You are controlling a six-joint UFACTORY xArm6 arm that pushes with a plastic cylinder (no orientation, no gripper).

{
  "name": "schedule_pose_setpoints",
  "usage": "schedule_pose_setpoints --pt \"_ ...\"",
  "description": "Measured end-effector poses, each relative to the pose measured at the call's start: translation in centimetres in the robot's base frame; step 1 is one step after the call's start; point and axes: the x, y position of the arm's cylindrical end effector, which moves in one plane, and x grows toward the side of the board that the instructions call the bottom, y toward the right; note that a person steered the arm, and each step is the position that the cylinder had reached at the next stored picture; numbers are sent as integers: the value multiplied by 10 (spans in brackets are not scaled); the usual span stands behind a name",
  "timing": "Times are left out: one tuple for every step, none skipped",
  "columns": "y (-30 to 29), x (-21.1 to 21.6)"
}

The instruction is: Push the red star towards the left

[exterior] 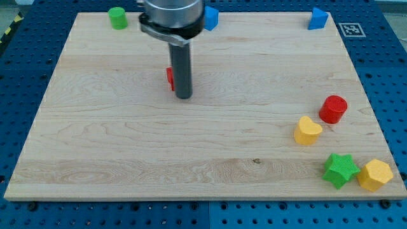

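Note:
The red star (170, 77) lies on the wooden board (127, 152) left of centre, toward the view's top. Only its left edge shows; the rest is hidden behind the dark rod. My tip (184, 97) rests on the board right next to the star, on its right and slightly below. Whether the tip touches the star I cannot tell.
A green cylinder (117, 17) stands at the top left. Two blue blocks (210, 18) (317, 19) sit along the top edge. At the right are a red cylinder (333, 109), a yellow heart (308, 130), a green star (339, 170) and a yellow hexagon (374, 175).

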Motion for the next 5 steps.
schedule_pose_setpoints --pt "22 -18" --pt "17 -44" --pt "-1 -44" --pt "-42 -44" --pt "-76 -44"
